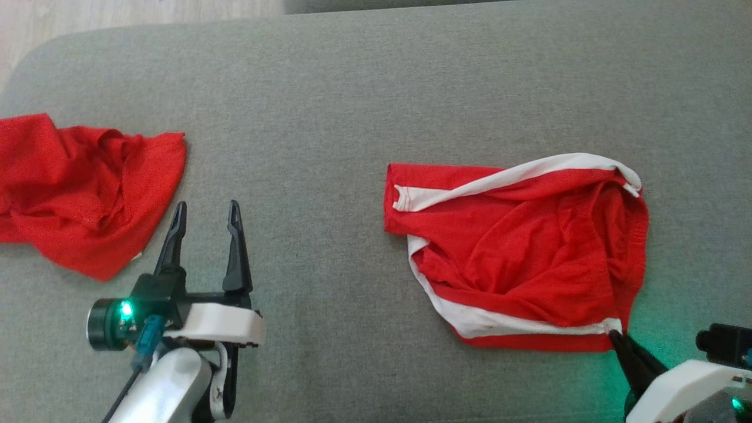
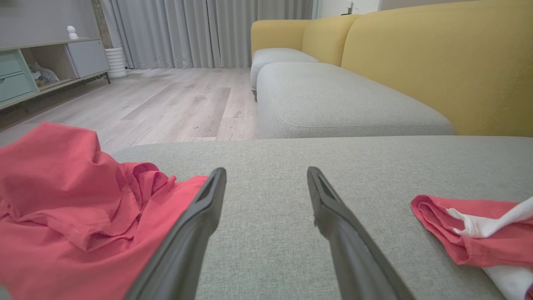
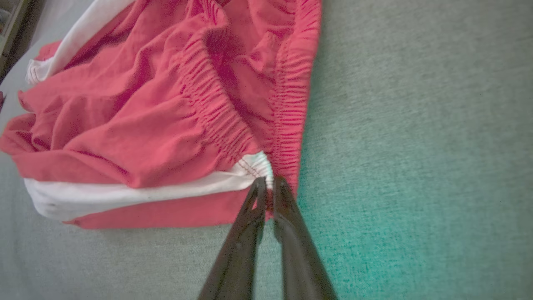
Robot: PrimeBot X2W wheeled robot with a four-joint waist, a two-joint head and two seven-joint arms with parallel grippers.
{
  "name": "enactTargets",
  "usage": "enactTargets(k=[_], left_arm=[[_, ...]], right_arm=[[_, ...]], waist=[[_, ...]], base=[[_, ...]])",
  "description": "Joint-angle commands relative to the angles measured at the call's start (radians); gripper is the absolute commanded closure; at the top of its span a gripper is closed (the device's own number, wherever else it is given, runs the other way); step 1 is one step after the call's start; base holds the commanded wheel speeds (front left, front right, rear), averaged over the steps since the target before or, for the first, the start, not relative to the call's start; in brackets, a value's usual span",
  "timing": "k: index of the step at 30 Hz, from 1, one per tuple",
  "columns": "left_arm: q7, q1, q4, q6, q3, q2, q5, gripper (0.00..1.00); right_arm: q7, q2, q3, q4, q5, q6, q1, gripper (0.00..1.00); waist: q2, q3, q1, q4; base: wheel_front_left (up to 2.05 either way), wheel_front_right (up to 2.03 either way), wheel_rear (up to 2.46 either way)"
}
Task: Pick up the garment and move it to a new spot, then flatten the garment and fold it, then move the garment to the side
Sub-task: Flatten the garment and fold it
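Red shorts with white side stripes [image 1: 529,252] lie rumpled on the grey cushion, right of centre. My right gripper [image 1: 617,336] is shut on the shorts' near right corner, at the end of the elastic waistband [image 3: 268,183]. Over the cushion's left half my left gripper [image 1: 205,220] stands open with nothing between its fingers [image 2: 266,179], the shorts' left edge [image 2: 470,233] well to its right.
A second red garment [image 1: 76,188] lies crumpled at the cushion's left edge, just left of my left gripper, and appears in the left wrist view too [image 2: 70,200]. Beyond the grey cushion [image 1: 364,106] are a wood floor [image 2: 166,100], a yellow sofa [image 2: 416,54] and a low cabinet [image 2: 41,62].
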Motion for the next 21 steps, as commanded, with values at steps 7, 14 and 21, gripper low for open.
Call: enactTargets(k=[7,14,21], left_arm=[[-0.002,-0.014,-0.035,0.009,0.046,0.041,0.006,0.00],[-0.002,-0.003,-0.045,0.019,0.049,0.048,0.003,0.00],[0.003,0.002,-0.050,0.024,0.048,0.054,0.001,0.00]], right_arm=[[-0.183,-0.010,-0.067,0.031,-0.040,-0.001,-0.059,0.00],[-0.352,-0.021,-0.114,-0.013,-0.128,-0.001,-0.133,0.00],[-0.439,-0.005,0.013,-0.122,-0.210,-0.001,-0.216,0.00]], waist=[[0.0000,-0.015,0.0000,-0.012],[0.0000,-0.027,0.0000,-0.013],[0.0000,-0.043,0.0000,-0.004]], base=[[0.00,0.00,0.00],[0.00,0.00,0.00],[0.00,0.00,0.00]])
